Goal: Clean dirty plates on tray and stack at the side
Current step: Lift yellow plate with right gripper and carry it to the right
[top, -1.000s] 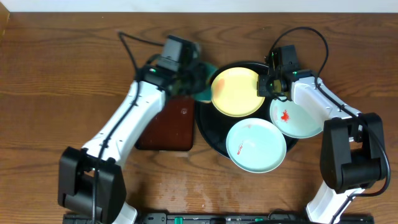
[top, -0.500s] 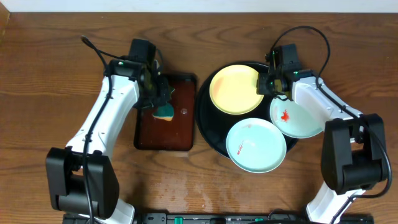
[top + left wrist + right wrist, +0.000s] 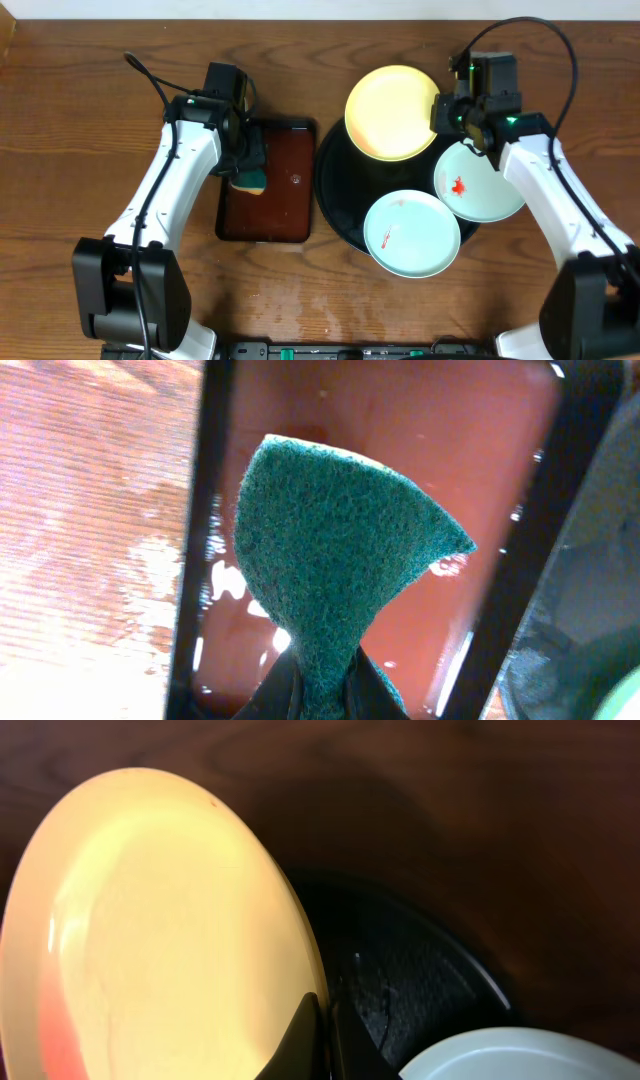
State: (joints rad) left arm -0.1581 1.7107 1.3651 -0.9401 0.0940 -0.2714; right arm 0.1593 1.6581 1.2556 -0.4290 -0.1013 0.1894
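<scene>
My right gripper point(image 3: 322, 1030) pinches the rim of the yellow plate point(image 3: 160, 930), tilted over the far edge of the black tray point(image 3: 420, 980), so I'd carry it level and slowly, while my left gripper point(image 3: 322, 685) clamps the sponge point(image 3: 335, 550).

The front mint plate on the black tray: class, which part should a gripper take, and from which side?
On the front mint plate, probably the rim at its near edge, from the front: it lies flat, too wide to span, and there seems to overhang the tray, leaving finger room.
</scene>
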